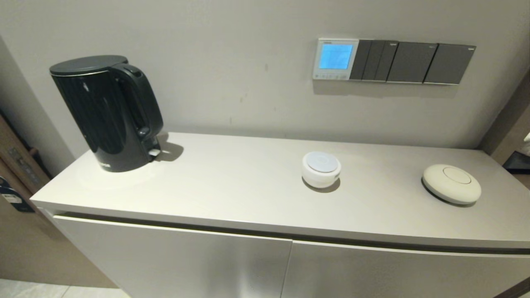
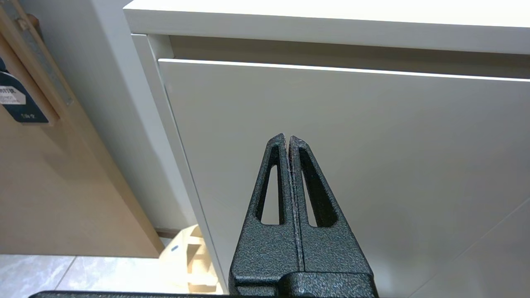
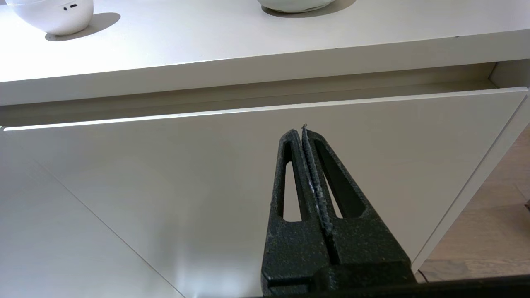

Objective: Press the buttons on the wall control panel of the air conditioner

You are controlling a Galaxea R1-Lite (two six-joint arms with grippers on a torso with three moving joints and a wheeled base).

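Observation:
The air conditioner's wall control panel (image 1: 335, 59) is a small white-framed square on the wall above the cabinet, its screen glowing blue. The buttons (image 1: 331, 76) form a row of tiny pale dots along its lower edge. Neither arm shows in the head view. My left gripper (image 2: 287, 137) is shut and empty, low in front of the cabinet door near the cabinet's left end. My right gripper (image 3: 301, 131) is shut and empty, low in front of the cabinet door near the right end, below the countertop edge.
Dark grey switch plates (image 1: 414, 62) sit right of the panel. On the white countertop (image 1: 232, 182) stand a black kettle (image 1: 109, 111) at left, a small white round device (image 1: 321, 169) in the middle and a cream disc (image 1: 451, 183) at right.

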